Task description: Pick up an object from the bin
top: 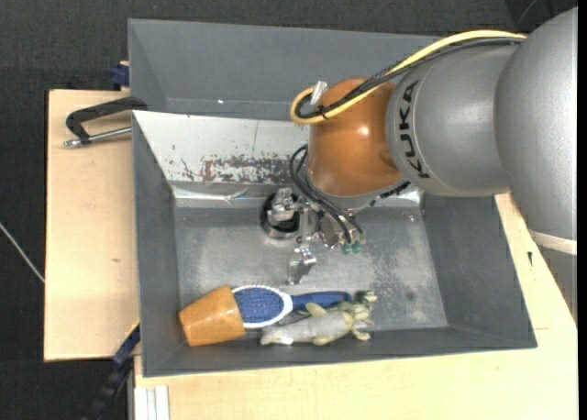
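I see an orange cup [209, 317] on its side, lower left. A blue brush [260, 303] has its head against the cup and its handle running right. A pale toy lizard [321, 326] lies along the handle, touching it.

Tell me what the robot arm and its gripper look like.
The arm is a thick, rounded silver-grey tube with black KUKA lettering near its end. An orange dome-shaped cover caps that end. A yellow cable runs along the arm and loops over the cover, with thin black cables beside it. The gripper below is small, silvery metal with dark parts.
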Controlling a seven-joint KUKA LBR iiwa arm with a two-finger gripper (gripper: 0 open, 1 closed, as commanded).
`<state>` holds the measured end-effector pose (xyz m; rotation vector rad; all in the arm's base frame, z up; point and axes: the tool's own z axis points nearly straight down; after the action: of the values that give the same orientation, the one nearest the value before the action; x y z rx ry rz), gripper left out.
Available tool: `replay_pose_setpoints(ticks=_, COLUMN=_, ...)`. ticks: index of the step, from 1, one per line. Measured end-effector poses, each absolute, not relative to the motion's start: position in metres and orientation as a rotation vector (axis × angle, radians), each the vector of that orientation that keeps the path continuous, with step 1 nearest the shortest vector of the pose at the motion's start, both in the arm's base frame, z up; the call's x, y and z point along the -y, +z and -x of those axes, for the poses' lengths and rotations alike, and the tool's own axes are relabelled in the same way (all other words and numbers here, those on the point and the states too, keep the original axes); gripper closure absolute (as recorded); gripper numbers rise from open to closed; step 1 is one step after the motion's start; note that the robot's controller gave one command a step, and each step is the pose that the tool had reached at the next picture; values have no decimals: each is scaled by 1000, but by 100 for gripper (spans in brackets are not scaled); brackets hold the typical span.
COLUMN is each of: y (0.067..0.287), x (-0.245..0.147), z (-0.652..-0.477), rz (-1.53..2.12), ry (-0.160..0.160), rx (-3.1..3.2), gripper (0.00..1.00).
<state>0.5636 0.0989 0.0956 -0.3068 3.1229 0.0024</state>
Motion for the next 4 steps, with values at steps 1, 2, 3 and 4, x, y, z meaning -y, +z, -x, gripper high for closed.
replay_pose_setpoints(ticks=1, y=101, x=-96, z=-598, rz=436, ry=2, rx=-3103, gripper=0)
replay_pose_setpoints(ticks=2, y=101, x=-96, z=-598, rz=435, ry=3, rx=-3105, gripper=100)
replay_pose_setpoints(ticks=3, y=99, x=-96, z=-592, rz=443, ry=2, rx=-3130, gripper=0)
replay_pose_setpoints(ticks=4, y=101, x=-96, z=-597, rz=436, ry=4, rx=-3108, gripper=100)
